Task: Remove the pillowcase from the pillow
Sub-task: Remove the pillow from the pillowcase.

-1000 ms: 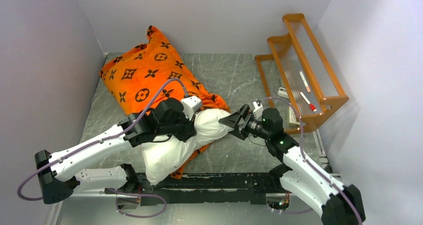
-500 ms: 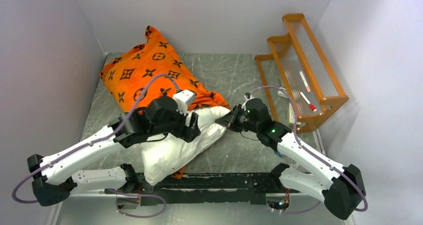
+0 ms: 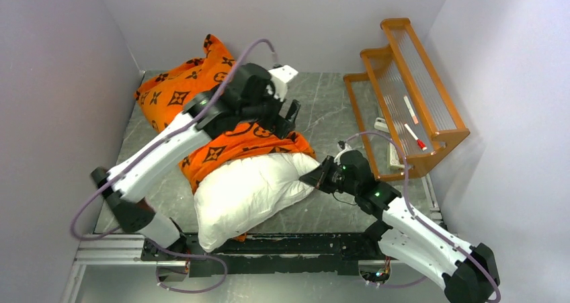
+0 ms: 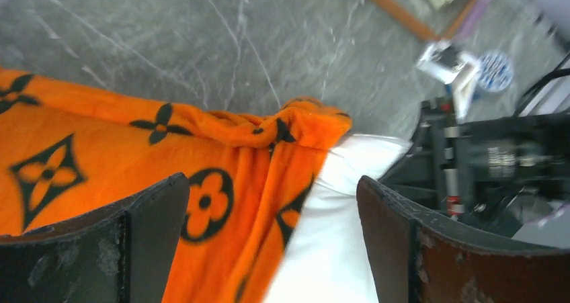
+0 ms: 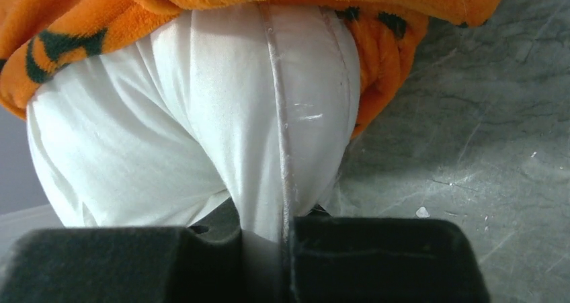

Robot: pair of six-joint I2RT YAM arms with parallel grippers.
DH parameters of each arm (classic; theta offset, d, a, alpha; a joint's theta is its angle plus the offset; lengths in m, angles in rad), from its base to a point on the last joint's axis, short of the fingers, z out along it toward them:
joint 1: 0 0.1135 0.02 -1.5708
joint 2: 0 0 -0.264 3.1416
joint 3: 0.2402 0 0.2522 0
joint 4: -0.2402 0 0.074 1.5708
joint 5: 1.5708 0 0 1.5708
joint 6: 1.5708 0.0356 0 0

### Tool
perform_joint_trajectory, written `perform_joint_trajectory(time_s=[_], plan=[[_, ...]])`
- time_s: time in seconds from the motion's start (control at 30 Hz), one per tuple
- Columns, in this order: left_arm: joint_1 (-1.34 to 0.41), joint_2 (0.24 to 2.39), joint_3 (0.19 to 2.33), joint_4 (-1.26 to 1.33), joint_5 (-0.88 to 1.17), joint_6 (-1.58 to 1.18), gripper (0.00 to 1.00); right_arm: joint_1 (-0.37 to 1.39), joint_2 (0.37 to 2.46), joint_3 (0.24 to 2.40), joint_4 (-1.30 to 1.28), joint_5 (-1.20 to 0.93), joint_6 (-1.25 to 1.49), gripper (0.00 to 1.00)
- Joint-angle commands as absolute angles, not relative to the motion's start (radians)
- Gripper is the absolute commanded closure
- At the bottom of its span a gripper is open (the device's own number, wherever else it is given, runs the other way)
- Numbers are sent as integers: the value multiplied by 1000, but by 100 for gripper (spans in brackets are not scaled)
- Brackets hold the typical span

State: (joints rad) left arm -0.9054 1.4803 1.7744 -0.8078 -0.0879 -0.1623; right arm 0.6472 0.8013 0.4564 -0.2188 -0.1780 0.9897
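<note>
Clamping a fold of white fabric at the rt end of the pillow (image 3: 249,192), the right fingers (image 5: 390,263) are closed hard on it; the wrist view shows the pillow's seam running straight down into the slot betw. the two black pads, no gap visible. The pillow lies diagonally across the front-middle of the grey marbled bench (image 3: 322,101), w/ its near-left end at the bench's front edge. Roughly the near half is bare white. The far-left half sits inside the pillowcase (image 3: 232,148), which is bunched up along the pillow's upper side and runs off toward the back-left corner, where its far end stands up against the wall. A thin strip of orange also peeks out under the pillow at the front edge and beside the pinched end. The left arm reaches over the pillowcase from the left. The left fingers (image 4: 134,242) are spread wide apart w/ nothing betw. them, hanging above the rumpled open hem of the pillowcase where orange meets white; can't tell if they touch the fabric. An orange-framed rack (image 3: 420,81) w/ ribbed clear panels stands at the back-right, well apart from the pillow, a few small items on it too small to ID
</note>
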Motion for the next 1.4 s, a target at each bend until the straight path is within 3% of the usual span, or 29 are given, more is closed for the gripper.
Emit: perform_joint_trajectory(time_s=[0.0,0.3,0.47,0.57,0.67,0.83,0.93,1.03,1.27,1.37], plan=[[-864,1671,1878,-921,215,81,3,643,737,447,-305,-157,998,100],[-844,1822,1836,-915,350,233,4,642,756,495,-385,-122,949,100],[-842,1810,1778,-947,262,241,19,641,739,527,-453,-53,939,100],[-833,1780,1731,-854,35,167,12,640,723,541,-481,-4,929,100],[-824,1776,1741,-795,16,143,6,641,733,562,-488,-5,922,100],[-823,1777,1757,-704,143,198,3,641,745,558,-469,-40,937,100],[-822,1878,1843,-797,143,232,11,640,732,551,-470,-34,946,100],[-818,1953,1893,-922,164,271,26,640,718,566,-501,-4,938,100],[-789,1870,1802,-920,399,340,18,633,735,617,-562,86,896,100],[-784,1873,1806,-942,457,370,24,631,759,615,-545,65,891,100]])
